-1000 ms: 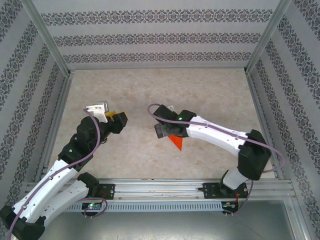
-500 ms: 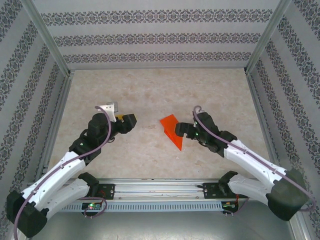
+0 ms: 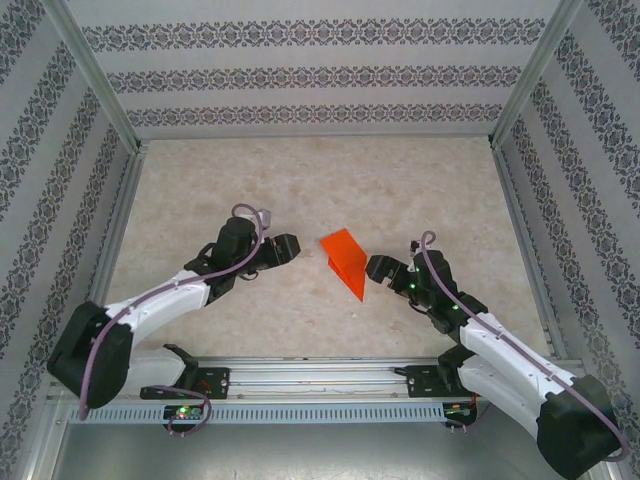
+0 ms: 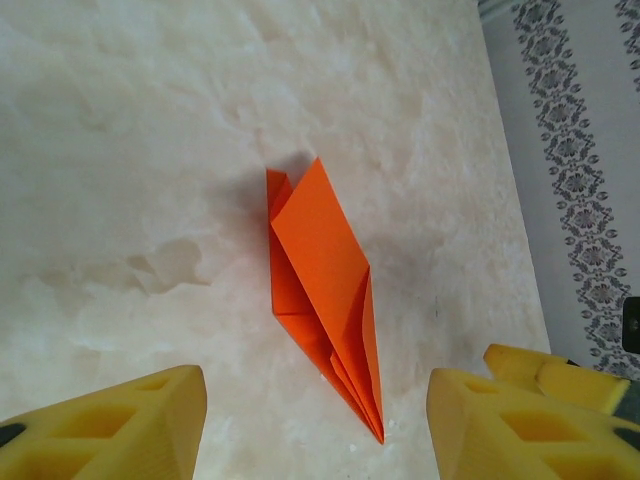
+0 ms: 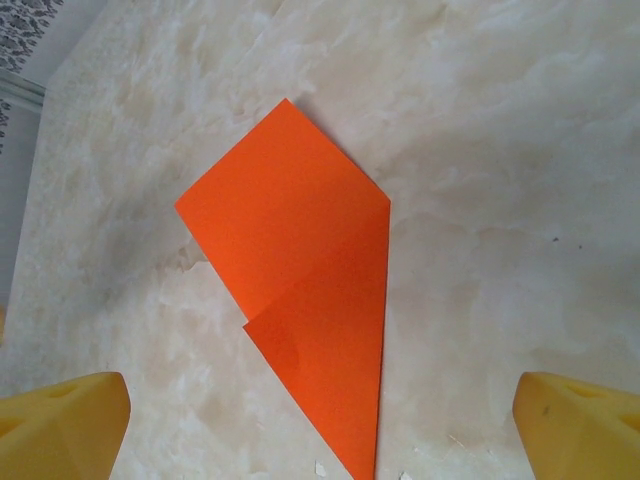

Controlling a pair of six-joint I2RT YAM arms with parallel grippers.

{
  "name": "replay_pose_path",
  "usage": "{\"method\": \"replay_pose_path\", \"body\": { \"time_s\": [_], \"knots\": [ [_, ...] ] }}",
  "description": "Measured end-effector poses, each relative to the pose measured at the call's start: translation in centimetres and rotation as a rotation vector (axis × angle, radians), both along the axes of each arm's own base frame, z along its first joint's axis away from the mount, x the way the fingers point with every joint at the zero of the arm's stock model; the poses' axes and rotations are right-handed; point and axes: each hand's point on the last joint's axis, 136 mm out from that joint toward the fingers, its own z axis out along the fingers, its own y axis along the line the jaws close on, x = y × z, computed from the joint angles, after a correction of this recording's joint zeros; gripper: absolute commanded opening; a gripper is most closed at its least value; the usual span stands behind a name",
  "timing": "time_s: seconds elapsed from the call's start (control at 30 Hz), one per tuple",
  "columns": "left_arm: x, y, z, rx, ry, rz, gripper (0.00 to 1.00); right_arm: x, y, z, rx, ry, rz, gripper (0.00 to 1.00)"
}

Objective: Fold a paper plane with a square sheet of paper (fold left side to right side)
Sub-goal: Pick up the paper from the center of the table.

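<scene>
The folded paper [image 3: 345, 262] is seen lying near the middle of the table [image 3: 200, 180], well apart from every edge, with its sharp tip turned toward the near edge. It is flanked by the left gripper [image 3: 288, 246] and the right gripper [image 3: 372, 268]. The jaws of each are spread wide, and nothing is held or touched.

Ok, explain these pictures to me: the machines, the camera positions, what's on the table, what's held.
These are two white robot arms bolted at the table's near edge. One picture looks down from above: the left gripper and right gripper face a folded orange paper, pointed at one end, lying on the marbled table. The other two come from cameras on each wrist; the yellow blocks in their bottom corners are that arm's own fingers. Both grippers are open; nothing is held.
</scene>
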Motion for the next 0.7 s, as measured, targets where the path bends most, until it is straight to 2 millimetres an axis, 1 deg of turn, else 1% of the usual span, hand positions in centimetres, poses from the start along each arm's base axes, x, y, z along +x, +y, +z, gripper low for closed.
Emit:
{"method": "replay_pose_path", "body": {
  "time_s": [0.3, 0.5, 0.7],
  "knots": [
    [0.5, -3.0, -3.9, -0.096, 0.150, -0.051, 0.58, -0.2, -0.3, 0.4, 0.042, -0.017, -0.026, 0.98],
    [1.4, -5.5, -5.3, -0.143, 0.196, -0.079, 0.56, -0.4, -0.4, 0.7, 0.053, -0.032, -0.030, 0.98],
    [2.7, -7.1, -6.0, -0.166, 0.203, -0.086, 0.54, -0.4, -0.8, 1.0, 0.058, -0.041, -0.042, 0.98]
  ]
}}
